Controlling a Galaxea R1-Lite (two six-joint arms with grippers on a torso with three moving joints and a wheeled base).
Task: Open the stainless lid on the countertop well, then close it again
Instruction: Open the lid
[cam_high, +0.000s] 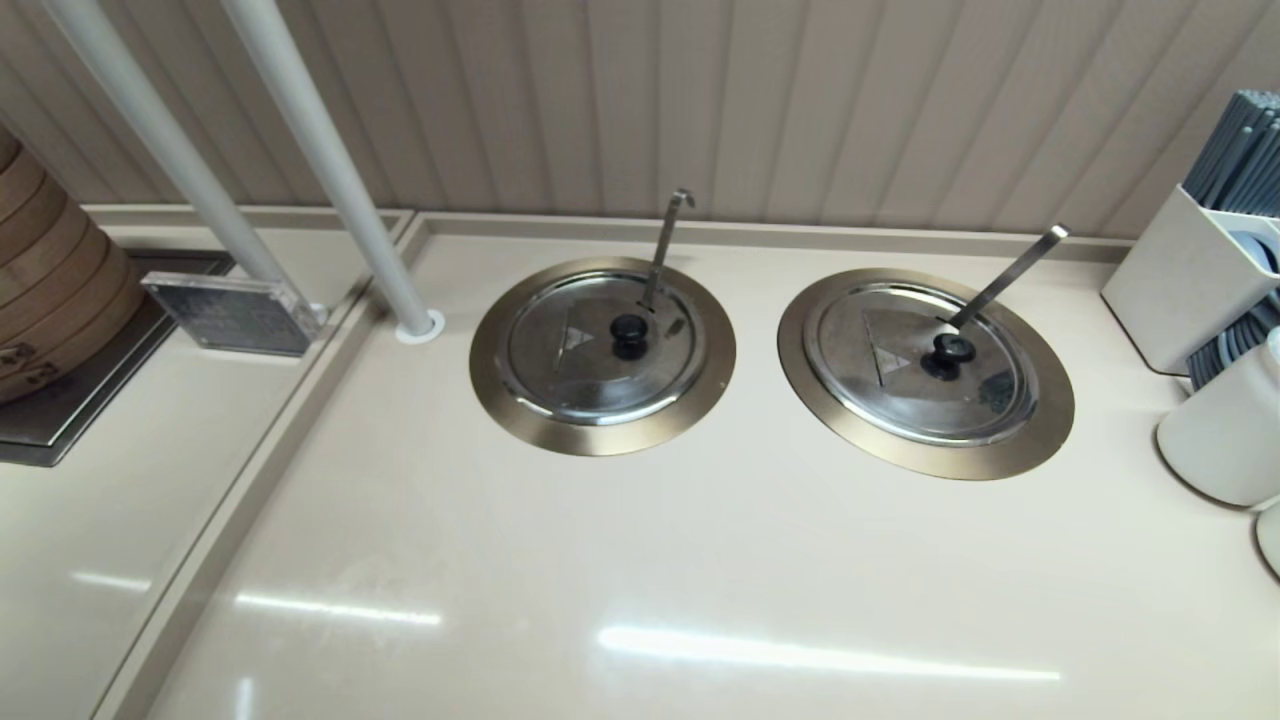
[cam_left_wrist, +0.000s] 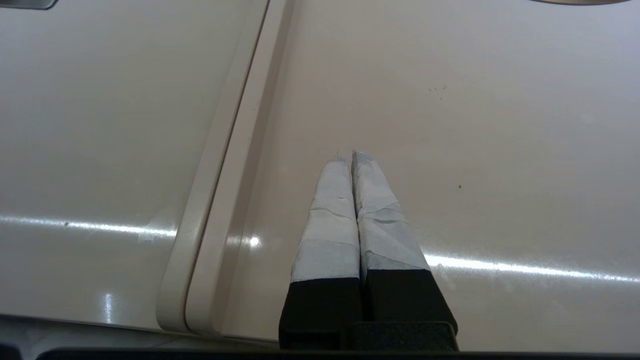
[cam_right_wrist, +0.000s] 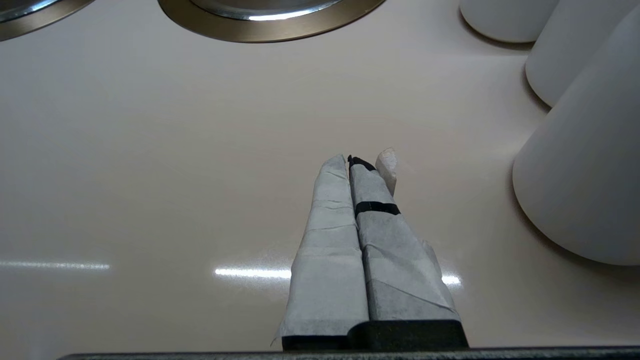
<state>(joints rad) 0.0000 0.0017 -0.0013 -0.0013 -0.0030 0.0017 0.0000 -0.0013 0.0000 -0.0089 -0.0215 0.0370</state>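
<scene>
The stainless lid (cam_high: 920, 365) with its black knob (cam_high: 953, 350) sits shut on the right countertop well, inside the bronze ring (cam_high: 1040, 430). A straight flat-tipped ladle handle (cam_high: 1010, 275) pokes out of its slot. Neither arm shows in the head view. My right gripper (cam_right_wrist: 350, 159) is shut and empty, low over bare counter well short of that ring (cam_right_wrist: 270, 31). My left gripper (cam_left_wrist: 345, 156) is shut and empty too, over the counter beside a raised seam (cam_left_wrist: 220, 170).
A twin lid (cam_high: 600, 345) with a hook-tipped ladle handle (cam_high: 668, 235) lies to the left. White containers (cam_high: 1225, 430) and a utensil holder (cam_high: 1185, 290) stand at the right edge. A post (cam_high: 330, 170), an acrylic sign (cam_high: 232, 312) and bamboo steamers (cam_high: 50, 290) stand at left.
</scene>
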